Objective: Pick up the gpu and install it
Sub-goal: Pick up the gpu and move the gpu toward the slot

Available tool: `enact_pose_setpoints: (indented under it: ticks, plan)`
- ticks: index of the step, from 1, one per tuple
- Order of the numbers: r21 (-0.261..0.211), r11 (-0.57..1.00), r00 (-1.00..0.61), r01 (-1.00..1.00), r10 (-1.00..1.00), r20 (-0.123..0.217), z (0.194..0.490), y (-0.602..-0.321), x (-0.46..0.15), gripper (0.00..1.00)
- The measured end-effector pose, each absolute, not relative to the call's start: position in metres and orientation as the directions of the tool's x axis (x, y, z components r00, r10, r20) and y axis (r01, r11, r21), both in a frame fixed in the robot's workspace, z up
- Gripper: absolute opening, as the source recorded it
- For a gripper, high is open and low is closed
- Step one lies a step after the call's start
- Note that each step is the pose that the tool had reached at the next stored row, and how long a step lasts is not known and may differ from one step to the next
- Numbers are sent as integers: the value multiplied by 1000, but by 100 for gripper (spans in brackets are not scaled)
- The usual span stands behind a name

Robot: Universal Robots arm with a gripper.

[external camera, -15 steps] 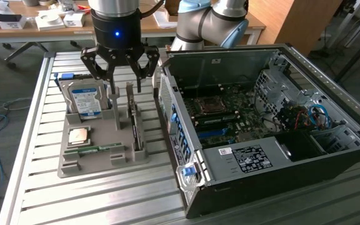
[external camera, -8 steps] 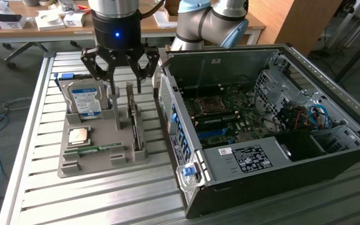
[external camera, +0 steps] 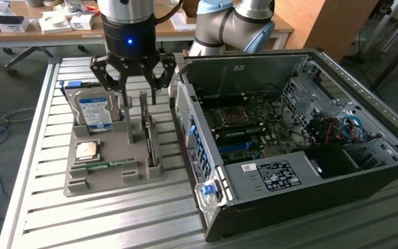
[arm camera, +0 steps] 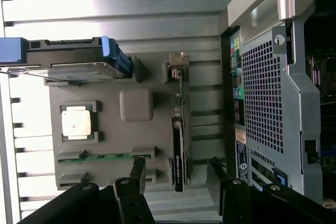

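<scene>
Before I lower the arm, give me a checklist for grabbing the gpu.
1. Claw open: ok.
2. gpu standing on edge in the grey holder: ok.
3. gpu lined up between the fingers, by the wrist view: ok.
4. Hard drive off to the side of the fingers: ok.
5. Computer case lying with its open side up: ok.
6. Free slot on the motherboard: cannot tell.

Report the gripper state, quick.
Gripper: open, holding nothing, poised above the gpu, which stands on edge in the grey tray.
</scene>
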State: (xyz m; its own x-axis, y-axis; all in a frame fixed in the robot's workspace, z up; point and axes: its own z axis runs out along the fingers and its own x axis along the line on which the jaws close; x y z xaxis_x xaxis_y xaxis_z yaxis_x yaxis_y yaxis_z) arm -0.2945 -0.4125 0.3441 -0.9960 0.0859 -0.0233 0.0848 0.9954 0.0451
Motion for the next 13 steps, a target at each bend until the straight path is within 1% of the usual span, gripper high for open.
enact_pose_setpoints:
  ticks: [13]
  plan:
    - [45, 995, -996, 85, 86, -24, 342, -412, -294, 59]
